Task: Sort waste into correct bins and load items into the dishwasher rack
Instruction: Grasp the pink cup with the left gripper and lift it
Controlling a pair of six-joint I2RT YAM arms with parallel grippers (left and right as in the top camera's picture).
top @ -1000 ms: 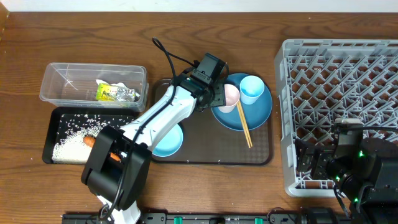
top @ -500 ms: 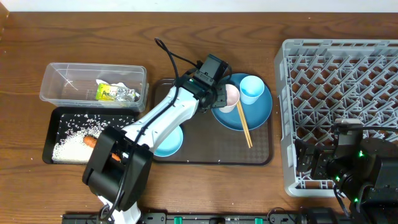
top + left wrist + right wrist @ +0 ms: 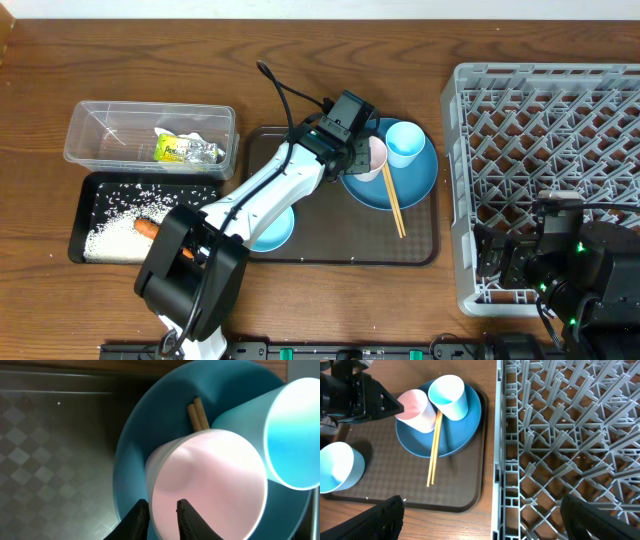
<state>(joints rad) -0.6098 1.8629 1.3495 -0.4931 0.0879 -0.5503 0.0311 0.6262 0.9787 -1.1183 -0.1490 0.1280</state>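
The pinkish-white cup (image 3: 372, 155) (image 3: 210, 480) lies on the blue plate (image 3: 415, 185) beside the light-blue cup (image 3: 405, 142). My left gripper (image 3: 360, 158) (image 3: 161, 504) is closing on the pink cup's rim, one finger inside and one outside. Wooden chopsticks (image 3: 393, 200) (image 3: 434, 455) lean across the plate onto the serving tray. The light-blue bowl (image 3: 275, 228) is partly hidden under my left arm. My right gripper (image 3: 481, 505) stands open above the front left corner of the dishwasher rack (image 3: 540, 120), holding nothing. The wrapper (image 3: 185, 150) lies in the clear tub (image 3: 100, 130). Rice (image 3: 110, 225) and the carrot (image 3: 147, 227) lie in the black tray (image 3: 90, 195).
The dark-brown serving tray (image 3: 340, 230) carries the plate and bowl in the middle of the wooden table. The rack's left wall (image 3: 500, 460) runs close beside the tray's right edge. The left arm's cable (image 3: 275, 90) loops behind the tray.
My left gripper has slid slightly right toward the pink cup and its fingers are drawing together on the rim. The right arm has not moved.
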